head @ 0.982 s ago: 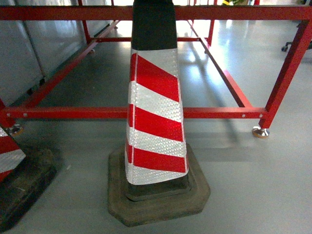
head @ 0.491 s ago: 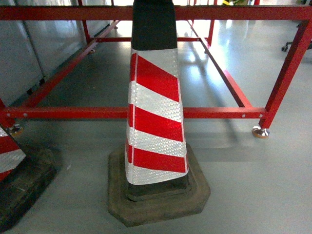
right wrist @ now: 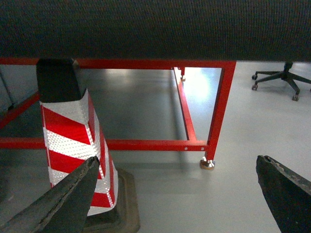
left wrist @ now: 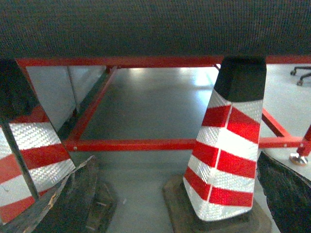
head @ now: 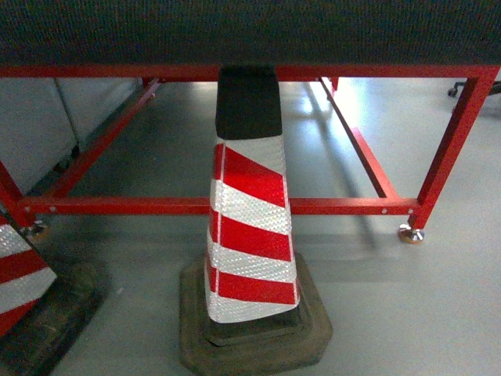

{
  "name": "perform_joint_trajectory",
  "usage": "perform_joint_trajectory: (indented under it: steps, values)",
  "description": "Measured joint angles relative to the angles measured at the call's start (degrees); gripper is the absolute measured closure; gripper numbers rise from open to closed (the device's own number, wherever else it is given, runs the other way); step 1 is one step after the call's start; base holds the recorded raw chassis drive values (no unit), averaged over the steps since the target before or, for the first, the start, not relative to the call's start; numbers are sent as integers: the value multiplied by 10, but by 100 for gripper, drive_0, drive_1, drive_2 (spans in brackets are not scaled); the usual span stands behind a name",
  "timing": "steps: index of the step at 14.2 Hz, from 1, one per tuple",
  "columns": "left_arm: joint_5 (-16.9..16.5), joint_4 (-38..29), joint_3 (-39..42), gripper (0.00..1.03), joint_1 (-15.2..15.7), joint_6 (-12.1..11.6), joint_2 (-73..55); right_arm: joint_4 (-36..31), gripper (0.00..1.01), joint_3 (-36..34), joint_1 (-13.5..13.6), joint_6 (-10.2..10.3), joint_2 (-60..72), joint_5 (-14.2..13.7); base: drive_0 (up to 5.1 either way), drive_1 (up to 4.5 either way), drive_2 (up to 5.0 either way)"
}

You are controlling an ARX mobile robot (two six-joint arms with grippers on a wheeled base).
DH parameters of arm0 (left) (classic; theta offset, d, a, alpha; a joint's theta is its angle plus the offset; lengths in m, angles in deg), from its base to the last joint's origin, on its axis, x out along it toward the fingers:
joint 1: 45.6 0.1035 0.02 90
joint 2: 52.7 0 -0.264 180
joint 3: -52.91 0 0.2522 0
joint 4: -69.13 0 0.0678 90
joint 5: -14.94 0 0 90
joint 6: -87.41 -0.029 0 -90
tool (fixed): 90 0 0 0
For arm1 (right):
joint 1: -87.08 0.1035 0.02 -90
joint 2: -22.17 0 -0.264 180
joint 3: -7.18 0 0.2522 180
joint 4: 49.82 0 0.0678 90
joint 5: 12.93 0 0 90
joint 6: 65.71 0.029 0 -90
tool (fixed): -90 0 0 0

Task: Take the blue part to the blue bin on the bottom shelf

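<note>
Second cone [head: 19,278] at near left, striped traffic cone [head: 252,227] centre, red table frame [head: 196,205] behind. Since a second ago the head view has risen: the dark tabletop edge [head: 250,31] now fills the top. Left gripper [left wrist: 170,194] and right gripper [right wrist: 175,194] both spread wide, empty. Blue part, bin, bottom shelf not in view; judged still approaching.

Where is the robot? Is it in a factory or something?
Probably a workshop or warehouse, though I can't be sure. A red-and-white striped traffic cone stands on a smooth grey floor in front of a red metal frame. A wheeled office chair sits farther back.
</note>
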Motion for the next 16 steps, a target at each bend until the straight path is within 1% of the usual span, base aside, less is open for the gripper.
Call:
perform_joint_trajectory:
  steps: [3,16]
  values:
    - [-1,0,0,5,0,0,0,0,3,0,0,4,0,-2,0,0,0]
    - [0,-3,0,5,0,0,0,-2,3,0,0,3,0,-1,0,0,0]
